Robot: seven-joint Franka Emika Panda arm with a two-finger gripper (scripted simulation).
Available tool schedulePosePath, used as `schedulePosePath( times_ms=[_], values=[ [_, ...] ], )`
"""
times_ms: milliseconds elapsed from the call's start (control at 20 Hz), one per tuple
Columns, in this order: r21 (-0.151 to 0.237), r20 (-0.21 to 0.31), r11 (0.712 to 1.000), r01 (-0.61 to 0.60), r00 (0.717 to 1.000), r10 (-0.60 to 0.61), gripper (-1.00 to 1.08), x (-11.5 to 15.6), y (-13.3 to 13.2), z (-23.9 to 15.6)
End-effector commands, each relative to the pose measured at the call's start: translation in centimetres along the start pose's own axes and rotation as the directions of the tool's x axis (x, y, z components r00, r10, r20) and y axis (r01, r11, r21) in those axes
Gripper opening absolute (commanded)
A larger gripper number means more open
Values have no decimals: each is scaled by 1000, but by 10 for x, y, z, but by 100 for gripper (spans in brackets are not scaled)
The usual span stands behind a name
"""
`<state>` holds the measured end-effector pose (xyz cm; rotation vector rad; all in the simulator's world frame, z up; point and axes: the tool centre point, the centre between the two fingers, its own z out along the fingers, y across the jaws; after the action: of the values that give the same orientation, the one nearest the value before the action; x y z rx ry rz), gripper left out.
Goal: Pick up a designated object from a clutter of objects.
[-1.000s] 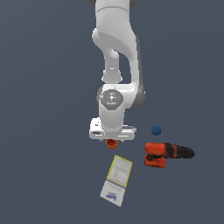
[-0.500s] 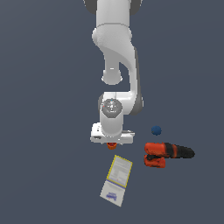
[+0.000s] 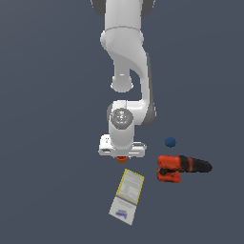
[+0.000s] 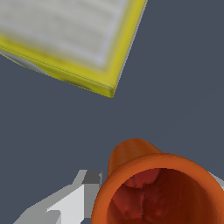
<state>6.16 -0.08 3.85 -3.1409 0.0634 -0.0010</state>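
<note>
Cup [image 4: 159, 188], orange, tapered: on worktop [image 3: 47, 143] under the hand [image 3: 122, 155], box [image 3: 127, 193] at its 6 o'clock. Hand's grip: cannot tell; one finger [image 4: 65, 203] beside the rim. Risk: an off-centre squeeze tips or ejects it.

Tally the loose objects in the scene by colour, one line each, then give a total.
Orange: 1, the cup
Yellow and white: 1, the box
Red-orange and black: 1, the drill
Blue: 1, the ball
Total: 4
</note>
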Motion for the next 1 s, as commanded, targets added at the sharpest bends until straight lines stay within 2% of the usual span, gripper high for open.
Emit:
schedulePosePath(
  times_ms=[0, 450, 950],
  values=[
    [0, 1, 1000, 0, 1000, 0, -100, 0, 0, 1],
    [0, 0, 1000, 0, 1000, 0, -100, 3, 5, -16],
    [0, 0, 1000, 0, 1000, 0, -100, 15, 31, -89]
  ],
)
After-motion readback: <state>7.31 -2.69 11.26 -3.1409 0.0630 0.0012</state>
